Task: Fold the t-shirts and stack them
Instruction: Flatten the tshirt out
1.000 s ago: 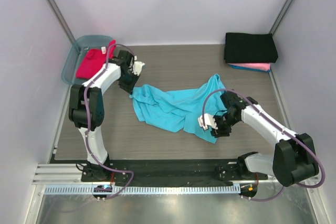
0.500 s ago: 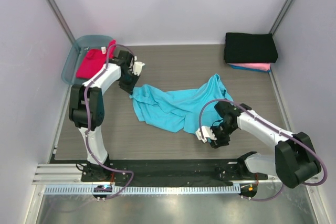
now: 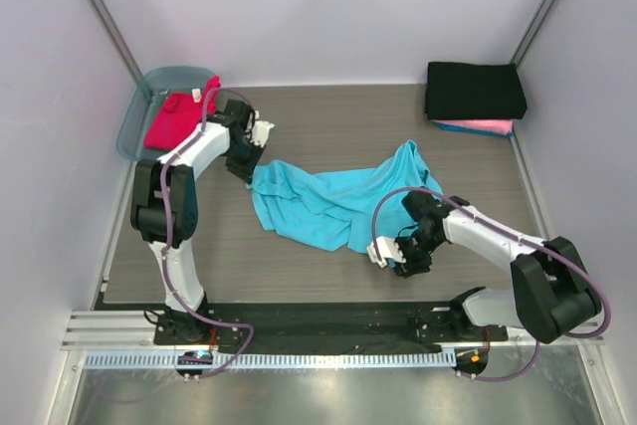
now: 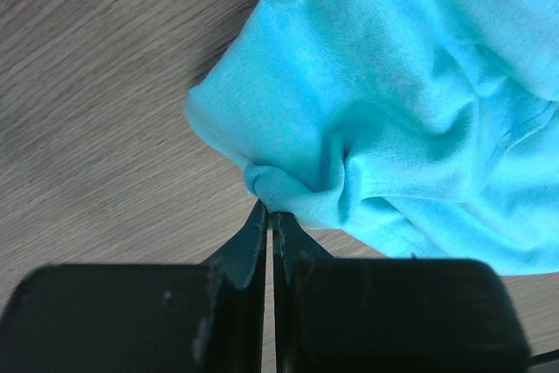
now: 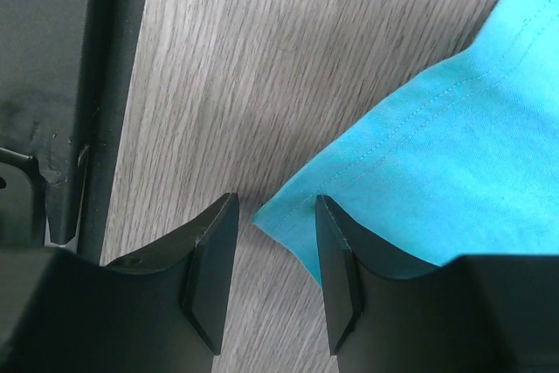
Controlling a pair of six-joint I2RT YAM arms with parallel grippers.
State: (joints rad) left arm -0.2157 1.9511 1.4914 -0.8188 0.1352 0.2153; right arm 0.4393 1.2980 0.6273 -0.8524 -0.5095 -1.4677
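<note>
A grey wood-grain table [image 3: 328,126] is enclosed by plain pale walls [image 3: 328,7]. Most of its middle is taken up by the turquoise t-shirt [image 3: 328,208], which is spread out crumpled and unfolded, running from left of centre towards the near right. At the far left corner a translucent tub [image 3: 127,131] is seen, and the red-magenta t-shirt [image 3: 174,118] is bundled in it, evidently waiting its turn. At the far right corner the black t-shirt [image 3: 476,90] is laid folded on top of the pink t-shirt [image 3: 493,127], of which only a thin edge is shown; the stack appears to have been begun there. The left gripper [image 4: 270,216] is clamped tight on a bunched fold at the turquoise shirt's left edge, presumably so that this side is anchored or lifted. The right gripper [image 5: 275,207] is held low at the near hemmed corner, its jaws parted with the corner's tip lying between them, not pinched. It is judged that this corner is about to be taken so that the shirt can be drawn flat between both arms.
</note>
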